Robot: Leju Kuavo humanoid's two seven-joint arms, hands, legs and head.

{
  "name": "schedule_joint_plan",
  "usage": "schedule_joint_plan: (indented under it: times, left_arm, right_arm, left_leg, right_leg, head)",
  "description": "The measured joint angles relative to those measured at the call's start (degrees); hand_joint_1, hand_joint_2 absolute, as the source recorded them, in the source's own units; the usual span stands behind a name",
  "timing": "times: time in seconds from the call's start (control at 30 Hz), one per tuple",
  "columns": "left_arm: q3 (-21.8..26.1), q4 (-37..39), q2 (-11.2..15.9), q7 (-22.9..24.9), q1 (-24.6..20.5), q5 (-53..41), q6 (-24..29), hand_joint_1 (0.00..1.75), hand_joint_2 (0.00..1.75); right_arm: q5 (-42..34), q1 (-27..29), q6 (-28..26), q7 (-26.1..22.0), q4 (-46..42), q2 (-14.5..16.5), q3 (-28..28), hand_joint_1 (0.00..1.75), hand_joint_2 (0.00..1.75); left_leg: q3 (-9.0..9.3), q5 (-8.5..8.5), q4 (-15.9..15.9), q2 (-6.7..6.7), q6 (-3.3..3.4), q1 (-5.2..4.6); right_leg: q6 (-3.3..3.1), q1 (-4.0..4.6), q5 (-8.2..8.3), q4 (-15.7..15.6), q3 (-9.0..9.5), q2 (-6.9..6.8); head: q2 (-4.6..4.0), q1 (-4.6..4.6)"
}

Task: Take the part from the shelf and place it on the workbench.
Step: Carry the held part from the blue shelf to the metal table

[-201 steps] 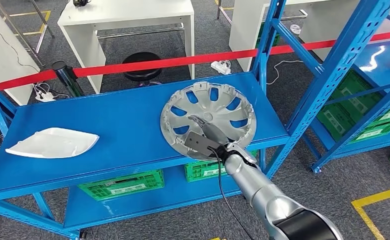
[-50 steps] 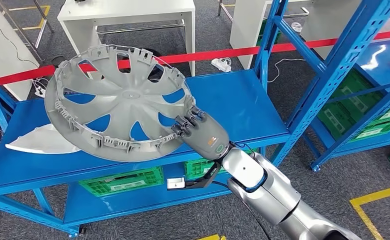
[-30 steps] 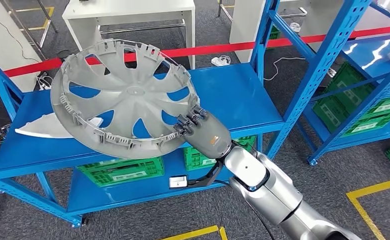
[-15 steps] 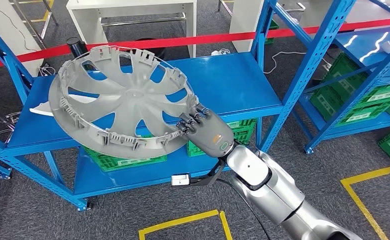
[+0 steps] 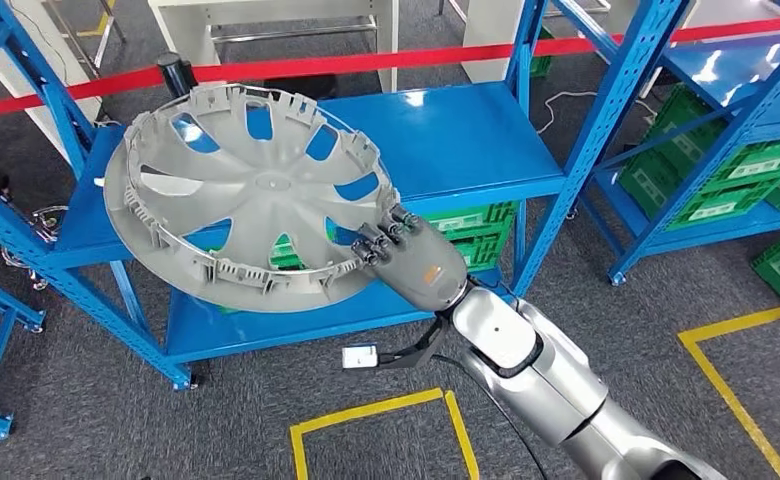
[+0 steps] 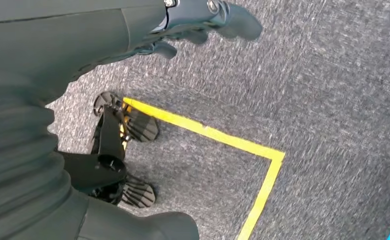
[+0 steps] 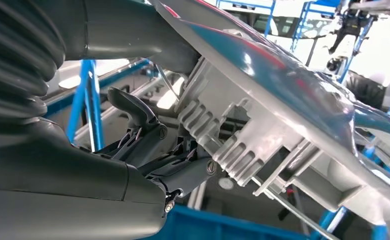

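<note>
Wheel cover (image 5: 251,195) hung in the air off the right hand (image 5: 418,268), which gripped its rim on the near right edge, fingers (image 5: 381,240) curled over the ribbed lip; the right wrist view showed that lip (image 7: 243,145) pinched against the thumb. From the hand the disc spread away to the left and forward, its hollow ribbed back turned up toward the robot's head, tilted so the far edge stood higher. Being round, it had no long axis to speak of. The left hand (image 6: 203,20) hung low over the carpet with its fingers loosely apart, holding nothing. Beyond the cover stood the blue shelf (image 5: 466,140), and a red barrier tape (image 5: 366,62) ran behind it. I could see no workbench surface for certain.
</note>
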Motion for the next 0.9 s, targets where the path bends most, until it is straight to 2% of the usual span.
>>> schedule_joint_plan:
  times: [0.03,0.07,0.1,0.13,0.17,0.2,0.23,0.27,0.3,0.33,0.37,0.4,0.43,0.47,0.53,0.57,0.6,0.63,0.7,0.73,0.77,0.8,0.83,0.87,0.9]
  left_arm:
    - [0.02,0.02,0.00,-0.03,0.07,0.02,0.00,0.00,1.75]
    - [0.04,0.03,0.00,-0.02,0.15,0.05,0.01,0.00,1.75]
    - [0.05,0.04,-0.01,-0.02,0.21,0.08,0.01,0.00,1.75]
    - [0.07,0.04,-0.02,-0.03,0.22,0.10,0.01,0.00,1.75]
    - [0.07,0.04,-0.03,-0.03,0.21,0.10,0.00,0.00,1.75]
    - [0.07,0.03,-0.04,-0.04,0.21,0.08,-0.03,0.00,1.75]
    - [0.07,0.03,-0.04,-0.04,0.21,0.06,-0.05,0.00,1.75]
    - [0.07,0.03,-0.03,-0.04,0.22,0.03,-0.09,0.00,1.75]
    - [0.07,0.03,-0.03,-0.03,0.22,0.00,-0.11,0.00,1.75]
    - [0.07,0.03,-0.05,-0.03,0.21,-0.02,-0.13,0.00,1.75]
    - [0.08,0.03,-0.12,-0.03,0.18,-0.03,-0.15,0.00,1.75]
    - [0.08,0.01,-0.19,-0.03,0.15,-0.04,-0.16,0.00,1.75]
    - [0.09,-0.01,-0.25,-0.04,0.13,-0.05,-0.19,0.00,1.75]
    - [0.09,-0.03,-0.29,-0.04,0.10,-0.08,-0.23,0.00,1.75]
    - [0.09,-0.01,-0.30,-0.02,0.09,-0.16,-0.27,0.00,1.75]
    - [0.09,0.01,-0.29,-0.02,0.09,-0.20,-0.20,0.00,1.75]
    - [0.09,0.02,-0.28,-0.03,0.07,-0.22,-0.10,0.00,1.75]
    - [0.09,0.03,-0.25,-0.04,0.02,-0.24,-0.01,0.00,1.75]
    - [0.09,0.02,-0.20,-0.04,-0.19,-0.27,0.09,0.00,1.75]
    - [0.09,0.01,-0.16,-0.04,-0.29,-0.28,0.10,0.00,1.75]
    - [0.09,0.01,-0.11,-0.04,-0.37,-0.27,0.12,0.00,1.75]
    - [0.09,0.01,-0.05,-0.04,-0.42,-0.26,0.13,0.00,1.75]
    - [0.09,-0.01,-0.02,-0.05,-0.45,-0.23,0.13,0.00,1.75]
    - [0.09,-0.03,-0.02,-0.10,-0.51,-0.21,0.13,0.00,1.75]
    - [0.10,-0.07,-0.05,-0.21,-0.60,-0.15,0.13,0.00,1.75]
  right_arm:
    - [-0.01,-0.04,0.02,0.00,0.07,0.01,0.06,1.75,1.75]
    - [-0.02,-0.06,0.04,0.02,0.14,0.01,0.11,1.75,1.75]
    - [-0.02,-0.08,0.06,0.03,0.20,0.01,0.14,1.75,1.75]
    - [-0.02,-0.12,0.07,0.04,0.22,0.01,0.16,1.75,1.75]
    - [-0.02,-0.14,0.10,0.05,0.23,0.01,0.17,1.75,1.75]
    - [-0.01,-0.14,0.14,0.07,0.24,0.01,0.20,1.75,1.75]
    - [-0.01,-0.12,0.19,0.08,0.24,0.00,0.22,1.75,1.75]
    - [-0.01,-0.09,0.26,0.10,0.25,-0.01,0.23,1.75,1.75]
    - [-0.01,-0.09,0.32,0.12,0.25,-0.01,0.25,1.75,1.75]
    - [-0.01,-0.11,0.37,0.14,0.25,-0.01,0.25,1.75,1.75]
    - [-0.01,-0.17,0.41,0.16,0.24,-0.01,0.24,1.75,1.75]
    - [-0.01,-0.25,0.43,0.17,0.22,-0.01,0.23,1.75,1.75]
    - [-0.01,-0.32,0.46,0.20,0.22,0.00,0.22,1.75,1.75]
    - [-0.01,-0.42,0.50,0.25,0.21,0.00,0.21,1.75,1.75]
    - [-0.02,-0.54,0.65,0.48,0.21,0.00,0.20,1.75,1.75]
    - [-0.02,-0.62,0.76,0.62,0.21,0.00,0.20,1.75,1.75]
    - [-0.03,-0.68,0.87,0.74,0.20,0.01,0.18,1.75,1.75]
    - [-0.03,-0.72,0.98,0.82,0.20,0.01,0.14,1.75,1.75]
    - [-0.09,-0.77,1.26,0.79,0.20,0.00,-0.03,1.75,1.75]
    - [-0.14,-0.74,1.46,0.64,0.20,-0.01,-0.15,1.75,1.75]
    - [-0.20,-0.71,1.68,0.45,0.21,-0.01,-0.25,1.75,1.75]
    - [-0.27,-0.69,1.89,0.22,0.21,-0.01,-0.32,1.75,1.75]
    - [-0.35,-0.67,2.06,0.01,0.22,0.00,-0.37,1.75,1.75]
    - [-0.43,-0.69,2.20,-0.16,0.23,0.02,-0.44,1.75,1.75]
    - [-0.51,-0.72,2.33,-0.27,0.24,0.05,-0.62,1.75,1.75]
  left_leg:
    - [-0.53,0.50,0.09,0.14,0.78,-0.04]
    - [-1.02,1.08,0.15,0.20,1.50,-0.12]
    - [-1.61,1.77,0.12,0.28,2.13,-0.15]
    - [-2.30,2.49,0.10,0.34,2.59,-0.20]
    - [-3.14,3.21,0.12,0.34,2.88,-0.36]
    - [-4.04,3.93,0.15,0.35,3.10,-0.56]
    - [-4.95,4.61,0.18,0.36,3.27,-0.80]
    - [-5.82,5.28,0.22,0.36,3.40,-1.08]
    - [-6.63,5.93,0.24,0.37,3.52,-1.38]
    - [-7.36,6.56,0.25,0.35,3.60,-1.67]
    - [-7.94,7.15,0.26,0.34,3.65,-1.89]
    - [-8.39,7.72,0.26,0.32,3.61,-2.08]
    - [-8.65,8.30,0.15,0.33,3.46,-2.13]
    - [-8.80,8.86,0.01,0.36,3.19,-2.05]
    - [-8.99,9.87,-0.45,0.41,2.55,-1.88]
    - [-9.25,9.51,-0.29,0.38,2.22,-1.86]
    - [-9.69,8.11,0.60,0.34,1.91,-1.85]
    - [-10.35,5.70,2.53,0.29,1.57,-1.78]
    - [-11.82,0.07,9.13,0.26,0.81,-1.35]
    - [-12.21,-1.34,12.47,0.27,0.43,-1.10]
    - [-11.98,-1.32,14.70,0.28,0.06,-0.85]
    - [-10.98,-0.11,15.23,0.29,-0.30,-0.62]
    - [-9.08,1.55,13.87,0.30,-0.66,-0.36]
    - [-6.39,2.32,10.78,0.29,-1.05,-0.05]
    - [-3.35,1.91,6.72,0.23,-1.24,0.01]
  right_leg:
    - [0.38,-0.13,0.41,-0.24,-0.14,0.01]
    - [0.66,-0.26,-0.16,-0.01,-0.46,0.03]
    - [0.84,-0.33,-1.92,1.30,-1.06,0.04]
    - [0.89,-0.30,-4.72,3.92,-1.94,0.08]
    - [0.88,-0.15,-7.95,7.66,-2.95,0.11]
    - [0.80,0.04,-10.53,11.76,-3.81,0.14]
    - [0.62,0.29,-11.85,15.09,-4.20,0.18]
    - [0.29,0.57,-11.83,16.85,-3.80,0.21]
    - [-0.25,0.93,-10.81,16.53,-2.37,0.25]
    - [-1.04,1.39,-9.49,14.08,0.20,0.32]
    - [-2.07,1.96,-8.97,10.16,3.48,0.37]
    - [-2.95,2.43,-9.18,5.65,6.73,0.34]
    - [-3.52,2.82,-9.64,2.20,9.03,0.31]
    - [-3.91,3.11,-10.19,-0.01,10.25,0.30]
    - [-4.05,3.14,-9.29,-1.23,10.18,0.27]
    - [-4.30,2.98,-8.56,-1.70,9.90,0.22]
    - [-4.49,2.73,-7.70,-2.08,9.41,0.13]
    - [-4.62,2.46,-6.81,-2.40,8.78,0.04]
    - [-4.66,2.30,-5.30,-2.38,7.07,0.02]
    - [-4.48,2.19,-4.56,-2.27,6.10,0.00]
    - [-4.27,2.03,-3.83,-2.10,5.03,-0.04]
    - [-3.98,1.81,-3.16,-1.83,3.93,-0.07]
    - [-3.65,1.55,-2.57,-1.45,2.82,-0.10]
    - [-3.25,1.34,-2.05,-0.93,1.80,-0.11]
    - [-2.82,1.23,-1.63,-0.34,0.89,-0.12]
  head:
    - [0.00,0.00]
    - [0.00,0.02]
    - [0.00,0.06]
    - [0.00,0.15]
    - [0.00,0.23]
    - [0.00,0.30]
    - [0.00,0.33]
    - [0.00,0.34]
    - [0.00,0.34]
    - [0.00,0.34]
    - [0.00,0.32]
    - [0.00,0.30]
    - [0.00,0.28]
    - [0.00,0.36]
    - [0.00,0.58]
    - [0.00,0.67]
    - [0.00,0.63]
    - [0.00,0.58]
    - [0.00,0.48]
    - [0.00,0.49]
    - [0.00,0.49]
    - [0.00,0.48]
    - [0.00,0.47]
    - [0.00,0.45]
    - [0.00,0.40]
